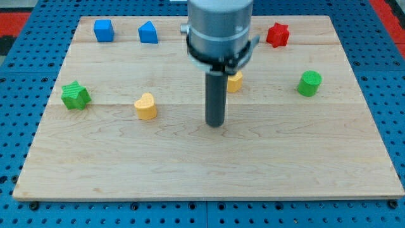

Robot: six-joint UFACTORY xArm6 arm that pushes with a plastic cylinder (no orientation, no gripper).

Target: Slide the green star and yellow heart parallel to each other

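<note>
Well, green star [76, 95] (ridged) sits left of yellow heart [145, 106].

Pale wood board [209, 164], planks running left-right w/ grain lines visible, fills most of the view. Blue perforated base [389, 107] w/ regular hole grid shows around it left, right & near edge. Red patches at far left [16, 12] & far right corners; lighting even, soft shadows.

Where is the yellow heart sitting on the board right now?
The yellow heart lies left of centre on the wooden board, right of the green star and slightly nearer the view's bottom, with my tip off to its right, not touching.
</note>
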